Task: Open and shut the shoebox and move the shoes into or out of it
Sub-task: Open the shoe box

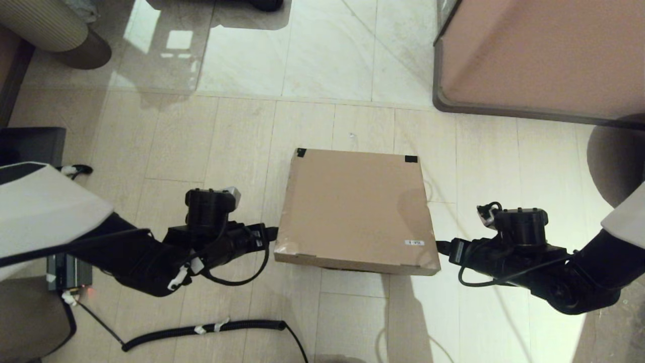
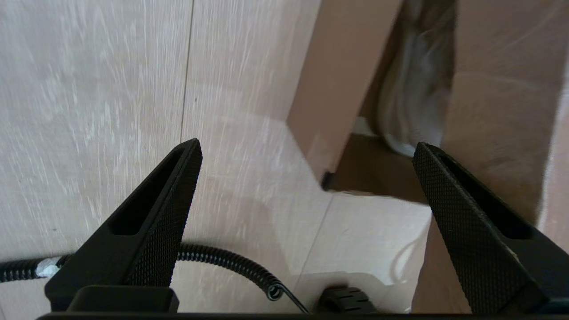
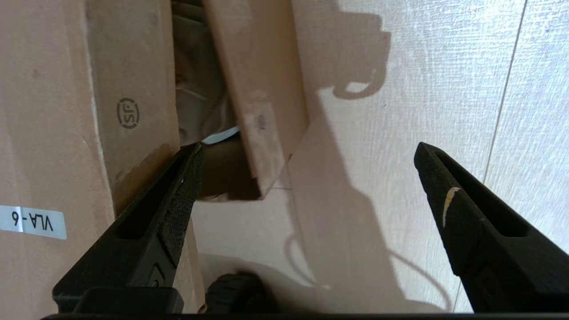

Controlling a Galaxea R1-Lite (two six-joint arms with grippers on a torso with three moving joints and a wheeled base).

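Observation:
The brown cardboard shoebox (image 1: pixel 355 209) sits on the floor between my arms, its lid (image 1: pixel 352 201) raised a little at the near edge. My left gripper (image 1: pixel 274 233) is open at the lid's near-left corner. My right gripper (image 1: pixel 439 247) is open at the near-right corner, by the white label (image 1: pixel 414 243). In the left wrist view the gripper (image 2: pixel 306 144) has one finger (image 2: pixel 462 231) against the lid's side flap (image 2: pixel 493 111), and a white shoe (image 2: pixel 413 102) shows in the gap. In the right wrist view the gripper (image 3: pixel 309 146) has one finger (image 3: pixel 175 200) at the lid flap (image 3: pixel 133 89), with a shoe (image 3: pixel 200 102) inside.
A coiled black cable (image 1: pixel 201 330) lies on the floor near my base. A large pinkish cabinet (image 1: pixel 544 55) stands at the far right and a round furniture base (image 1: pixel 83 50) at the far left. A small grey device (image 1: pixel 68 275) sits by my left arm.

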